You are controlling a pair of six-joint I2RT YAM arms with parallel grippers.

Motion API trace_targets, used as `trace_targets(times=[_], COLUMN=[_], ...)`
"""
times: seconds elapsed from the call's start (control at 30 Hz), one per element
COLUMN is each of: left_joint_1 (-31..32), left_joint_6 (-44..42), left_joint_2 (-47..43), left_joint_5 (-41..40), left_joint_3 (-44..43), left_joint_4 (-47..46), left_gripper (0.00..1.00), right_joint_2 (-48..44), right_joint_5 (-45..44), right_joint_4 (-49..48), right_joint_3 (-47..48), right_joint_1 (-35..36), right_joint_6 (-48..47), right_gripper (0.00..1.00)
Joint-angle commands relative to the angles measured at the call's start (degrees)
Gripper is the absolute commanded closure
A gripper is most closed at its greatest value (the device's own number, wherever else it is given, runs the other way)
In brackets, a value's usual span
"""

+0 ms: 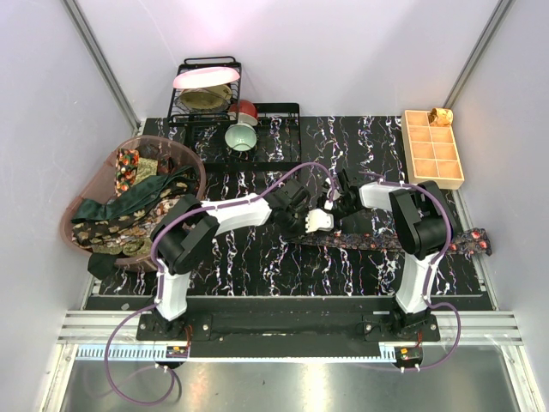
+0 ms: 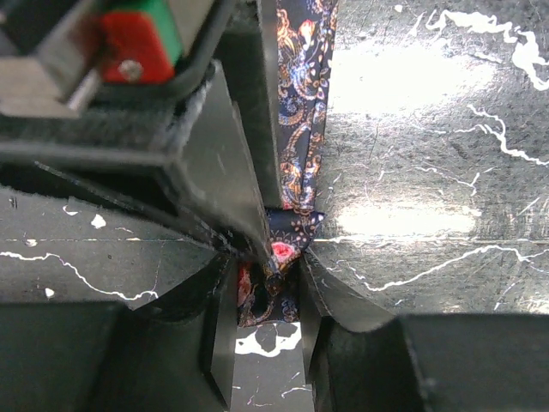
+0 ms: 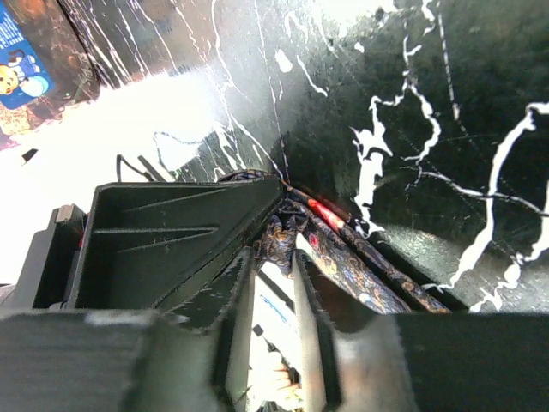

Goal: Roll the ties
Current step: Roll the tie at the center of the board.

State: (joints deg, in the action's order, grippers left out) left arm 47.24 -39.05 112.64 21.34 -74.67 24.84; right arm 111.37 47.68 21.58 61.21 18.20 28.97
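Black marbled worktop [image 1: 257, 266]. One dark paisley tie [image 1: 369, 239] lies flat on it, long axis running left to right. Its far end shows past the right arm near the worktop's right edge.

Both pincers meet at the tie's left end, near mid-worktop.
- Left pincer [image 1: 319, 221]: in its wrist view the fingers [image 2: 219, 326] stand close on either side of the folded tie end [image 2: 296, 129], fabric filling the gap. Read as pinching the tie.
- Right pincer [image 1: 345, 204]: its wrist view shows the pincer [image 3: 273, 275] with jaws slightly apart and something pale in the gap, the tie [image 3: 352, 266] running off just beside them. Cannot tell whether it grips anything.

Key relation: the whole unrolled length runs from the pincers toward the robot's right, passing under the right arm. Judgement: the roll is only at its first fold, and must travel rightward along the long axis. The left pincer has the end; the right arm sits nearer the free length, so it is better placed to steady it.

More ties [image 1: 141, 202] are heaped in the pink basket [image 1: 199, 176] at far left, well apart.
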Motion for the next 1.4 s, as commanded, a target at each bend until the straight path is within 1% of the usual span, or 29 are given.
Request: trace_targets(times=[0.0,0.23,0.3,0.33,0.37,0.4,0.47,0.5,0.6,0.63,0.73,0.77,0.9,1.1,1.23,1.37], left_joint_1=[-0.31,-0.31,-0.31,-0.31,-0.31,-0.4,-0.92,-1.1,-3.12,-3.91,-7.42,-7.69,-7.87,-7.69,-6.9,-6.73], left_joint_6=[-1.65,-1.56,-1.47,-1.38,-1.38,-1.3,-1.03,-0.42,2.12,3.18,5.21,5.3,2.93,2.66,1.35,-0.58], left_joint_2=[1.0,1.18,1.0,0.83,0.65,0.04,-0.66,-1.54,-3.64,-4.18,-6.11,-6.38,-7.17,-5.5,-5.33,-5.59], left_joint_5=[-3.94,-3.85,-3.59,-3.42,-2.8,-2.28,-0.53,0.1,2.73,3.43,7.3,8.88,11.08,12.84,13.37,16.44], left_joint_3=[0.76,0.41,0.32,0.32,0.58,0.76,1.63,2.07,4.18,4.62,5.94,6.29,7.52,5.86,6.56,9.01], left_joint_4=[0.3,0.65,0.74,0.74,0.82,0.91,1.0,0.74,-1.89,-2.95,-5.76,-6.38,-6.91,-6.64,-9.19,-13.14], left_gripper=[0.69,0.69,0.68,0.67,0.65,0.59,0.54,0.47,0.39,0.34,0.3,0.3,0.3,0.3,0.31,0.32], right_joint_2=[-1.51,0.51,1.04,1.39,1.48,1.65,2.09,2.09,3.06,3.5,4.11,4.29,4.82,5.26,5.78,5.87], right_joint_5=[2.41,1.8,1.28,-0.29,-1.35,-2.15,-4.68,-5.05,-5.58,-6.28,-7.42,-7.6,-7.69,-7.69,-7.95,-7.96], right_joint_4=[-2.16,-2.07,-1.81,-1.72,-1.2,-0.41,0.47,0.82,1.61,1.88,2.58,2.76,3.03,3.2,3.38,3.55], right_joint_3=[-0.3,-0.65,-0.48,-0.39,-0.22,0.22,0.66,0.84,1.1,1.1,1.1,1.19,1.37,1.46,1.63,1.72], right_joint_1=[-0.27,-0.09,-0.09,-0.18,-0.18,-0.18,-0.18,-0.18,-0.18,-0.09,-0.18,-0.09,-0.18,-0.18,-0.18,-0.09], right_joint_6=[1.53,1.0,0.47,0.04,-0.92,-1.63,-3.21,-3.57,-4.36,-4.54,-5.24,-5.41,-5.33,-5.24,-5.24,-5.24], right_gripper=[0.78,0.77,0.85,1.0,1.0,1.0,1.0,1.0,1.0,1.0,1.0,1.0,1.0,1.0,1.0,1.0])
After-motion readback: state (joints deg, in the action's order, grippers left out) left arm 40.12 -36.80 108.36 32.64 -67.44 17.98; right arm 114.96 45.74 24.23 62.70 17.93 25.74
